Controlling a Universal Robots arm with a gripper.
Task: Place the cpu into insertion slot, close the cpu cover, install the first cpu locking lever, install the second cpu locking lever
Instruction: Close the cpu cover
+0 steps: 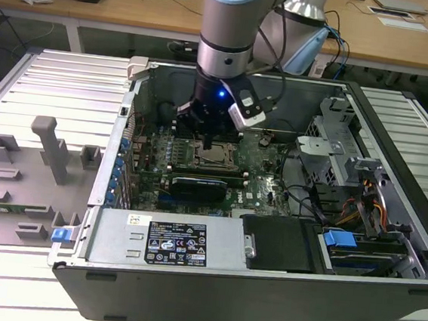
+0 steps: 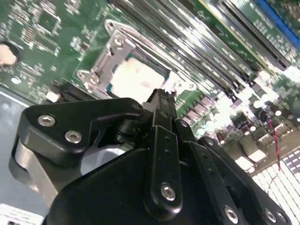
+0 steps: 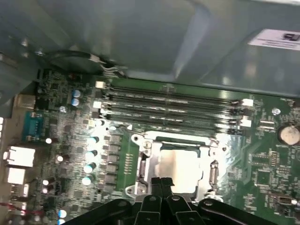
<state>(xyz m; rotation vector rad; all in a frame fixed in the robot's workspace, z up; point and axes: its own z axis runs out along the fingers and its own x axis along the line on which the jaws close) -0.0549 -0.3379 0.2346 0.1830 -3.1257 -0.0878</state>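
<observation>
Here the gripper (image 3: 161, 180) hangs low inside the open case (image 1: 261, 305), over the board (image 3: 65, 140). Its fingers (image 2: 163, 110) are pressed together with nothing visible between them. That makes one narrow tip, which I judge suits pushing a small part rather than lifting one. The tip sits right at the near rim of the slot (image 3: 140, 185); I cannot tell whether it touches the metal.

The cpu (image 3: 180, 161) lies flat in the slot, just beyond the fingertips, its pale metal top glaring under the light. The cover (image 3: 150, 159) appears folded down around it, its window framing the chip. By my reading the chip is seated and boxed in, and the work is now at the slot's edge. I cannot say whether any lever along the slot's sides is latched.

Further beyond the fingers, past the slot, run the long memory slots (image 3: 173, 105), side by side.

As for writing, a label (image 1: 177, 243) sits on the power supply (image 1: 116, 234), well back from the fingers toward the case's near wall. A white sticker (image 3: 276, 37) shows on the case wall beyond the memory slots. The print on both, and the fine white lettering on the board, is too small to make out.
</observation>
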